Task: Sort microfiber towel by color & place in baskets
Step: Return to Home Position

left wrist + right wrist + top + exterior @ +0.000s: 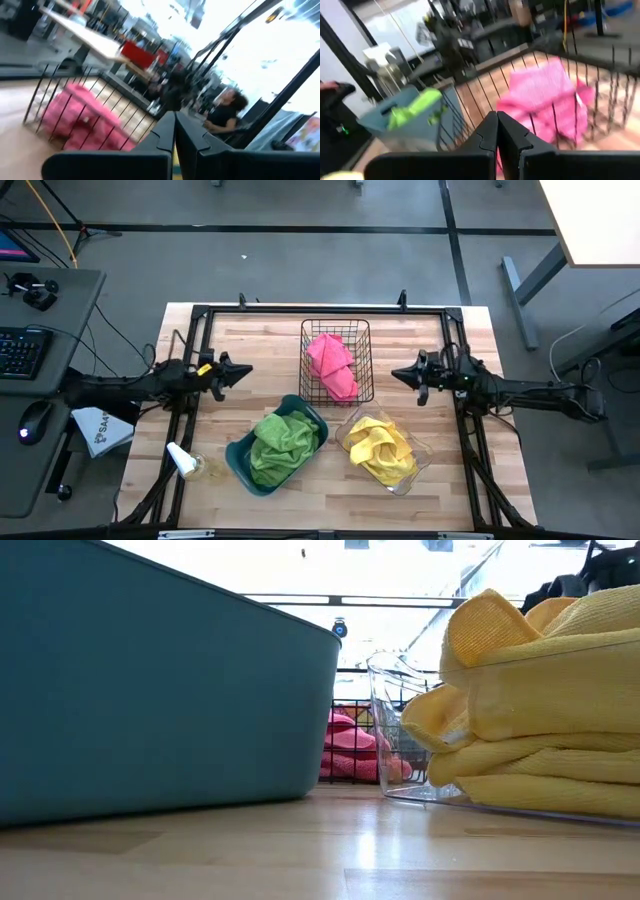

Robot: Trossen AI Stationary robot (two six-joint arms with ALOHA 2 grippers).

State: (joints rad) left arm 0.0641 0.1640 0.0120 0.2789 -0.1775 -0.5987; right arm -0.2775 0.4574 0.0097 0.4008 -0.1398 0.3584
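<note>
A black wire basket (337, 360) in the table's middle holds pink towels (332, 365). Green towels (284, 446) fill the teal bin (243, 465) near the front. Yellow towels (383, 448) lie in the clear bin (419, 452), some hanging over its rim in the low view (520, 700). My left gripper (245, 370) hovers shut left of the wire basket, my right gripper (396, 373) shut on its right. Both hold nothing. The wrist views show the pink towels (82, 117) (547, 97) through the wire.
A white bottle (183, 459) lies at the table's front left, next to the teal bin. A black frame (205, 315) runs round the table's edges. A person (227, 112) is in the room beyond the table. Bare wood lies along the far edge and the front.
</note>
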